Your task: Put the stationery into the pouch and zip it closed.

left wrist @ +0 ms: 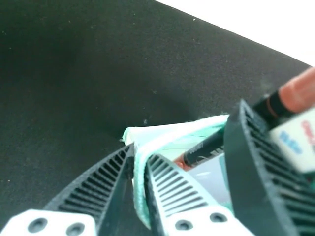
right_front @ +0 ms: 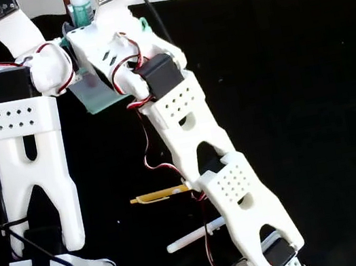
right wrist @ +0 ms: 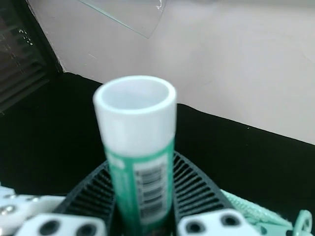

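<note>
My left claw (left wrist: 140,156) is pinched shut on the pouch (left wrist: 170,135) at the table's far side: soft, floppy fabric, best held by its rim. My right claw (right wrist: 142,206) clamps the glue stick (right wrist: 139,157), light, rigid, slick plastic, mid-barrel.

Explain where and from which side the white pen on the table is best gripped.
Grip the white pen on its exposed shaft, from straight above, fingers across its thin width: it lies flat on the table, one end tucked under the right arm.
</note>
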Tool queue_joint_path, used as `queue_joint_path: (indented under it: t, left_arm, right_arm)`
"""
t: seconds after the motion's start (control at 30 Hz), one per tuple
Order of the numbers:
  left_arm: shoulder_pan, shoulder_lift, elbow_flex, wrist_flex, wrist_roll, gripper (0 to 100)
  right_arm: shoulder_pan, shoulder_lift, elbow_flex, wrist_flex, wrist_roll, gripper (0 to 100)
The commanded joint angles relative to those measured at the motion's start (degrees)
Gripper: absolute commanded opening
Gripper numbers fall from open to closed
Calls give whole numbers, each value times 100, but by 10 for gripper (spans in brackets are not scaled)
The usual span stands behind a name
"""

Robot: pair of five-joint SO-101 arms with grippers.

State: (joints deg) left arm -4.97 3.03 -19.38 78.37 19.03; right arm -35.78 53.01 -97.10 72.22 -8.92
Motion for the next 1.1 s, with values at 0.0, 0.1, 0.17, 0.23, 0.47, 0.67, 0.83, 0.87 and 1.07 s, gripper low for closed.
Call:
queue_joint_path:
  t: [0.0,0.1,0.17,0.23,0.47,0.67,0.83,0.87,1.07]
  left_arm:
    - [-66,75,48,-9,-70,7]
    - [-66,75,48,-9,-70,7]
    - [-66,75,48,-9,-70,7]
    - [-66,75,48,-9,-70,7]
    - [-66,75,48,0,-70,7]
    - [-66,75,48,-9,-79,7]
    - [-66,75,189,-62,-79,7]
    - [-66,75,268,-132,-79,7]
    - [-66,57,488,-343,-79,7]
  right_arm:
    - [-48,48,-453,180,-35,160]
    - [-84,48,-453,189,-35,217]
    - [-84,48,-453,189,-35,216]
    - [-84,48,-453,189,-35,216]
    - [-84,48,-453,163,-26,216]
    - [-84,31,-453,180,-26,216]
    - [-92,-338,-444,154,-26,201]
    - [-92,-382,-444,154,-26,186]
    - [-84,-347,-444,189,290,13]
